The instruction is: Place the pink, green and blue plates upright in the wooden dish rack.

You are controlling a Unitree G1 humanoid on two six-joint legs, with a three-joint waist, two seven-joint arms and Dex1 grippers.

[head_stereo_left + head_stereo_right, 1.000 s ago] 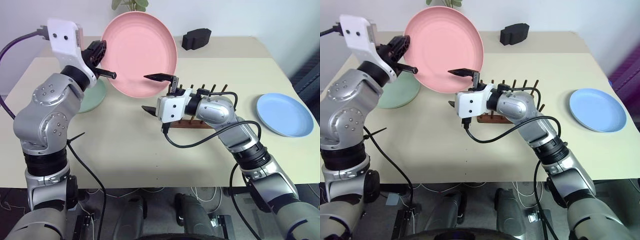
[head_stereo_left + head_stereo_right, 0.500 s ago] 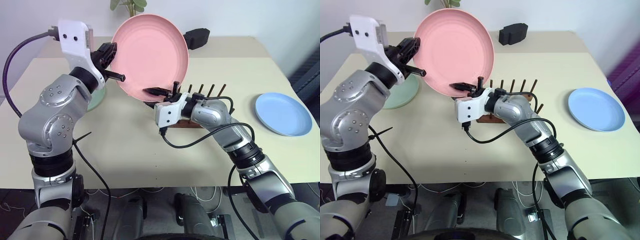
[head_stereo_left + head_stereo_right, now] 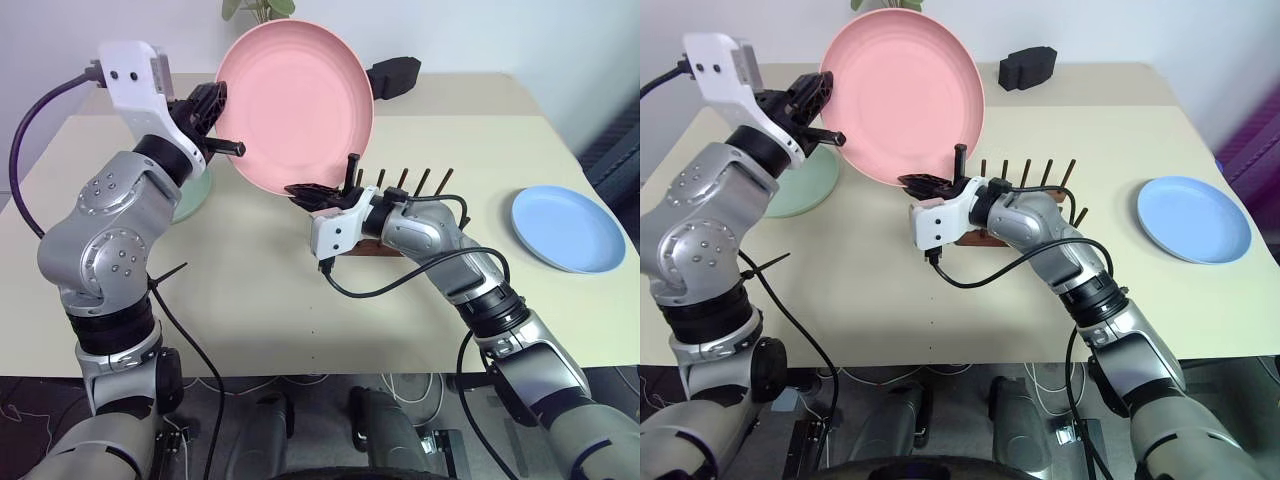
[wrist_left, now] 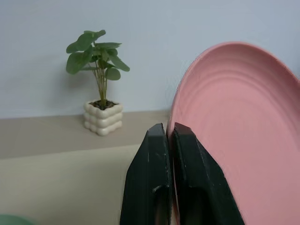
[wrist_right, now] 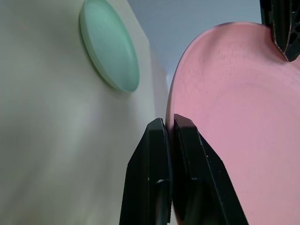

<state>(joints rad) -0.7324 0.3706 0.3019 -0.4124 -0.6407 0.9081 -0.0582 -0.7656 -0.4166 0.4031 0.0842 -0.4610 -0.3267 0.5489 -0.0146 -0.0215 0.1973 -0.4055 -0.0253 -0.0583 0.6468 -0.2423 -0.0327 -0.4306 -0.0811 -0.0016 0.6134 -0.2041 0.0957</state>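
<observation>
1. Clamping the left rim of the pink plate (image 3: 296, 105): left gripper (image 3: 222, 128), fingers pinched on the edge, plate raised upright in the air and facing the camera.
2. Lying flat on the table (image 3: 250, 300) below and behind that gripper: green plate (image 3: 195, 195), partly hidden by the left arm, not yet taken up.
3. Clamping the bottom rim of the same pink plate: right gripper (image 3: 318, 192), fingers shut on the edge; two-handed hold, judged a handover so the plate can go down edge-first.
4. Standing just beyond and right of the right gripper: wooden dish rack (image 3: 400, 215), pegs upright, no plate in it yet; the gripper's own body close before the near slots, a likely obstruction.
5. Sitting far behind the pink plate: potted plant (image 4: 99, 84) and black block (image 3: 393, 76), out of the path.
6. Lying flat well to the right of the right gripper: blue plate (image 3: 568, 228), untouched.
</observation>
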